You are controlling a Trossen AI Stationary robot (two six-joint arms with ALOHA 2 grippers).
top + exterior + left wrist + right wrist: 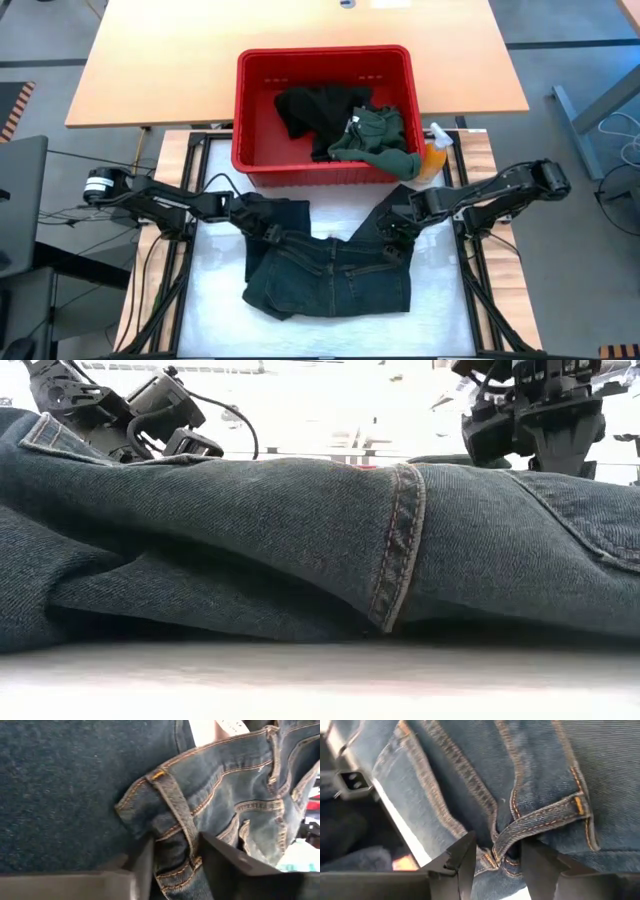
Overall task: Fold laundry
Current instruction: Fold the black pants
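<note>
Jeans [300,550] lie heavy and floppy; left hand [175,865] and right hand [497,862] each pinch the stiff waistband, the best hold.

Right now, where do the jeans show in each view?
High view: jeans spread at centre, below the red basket.
Low view: fill the foreground.
Left wrist view: belt loop between that end effector's fingers.
Right wrist view: waistband fills the frame.
Shared landmark: orange seam stitching.
</note>
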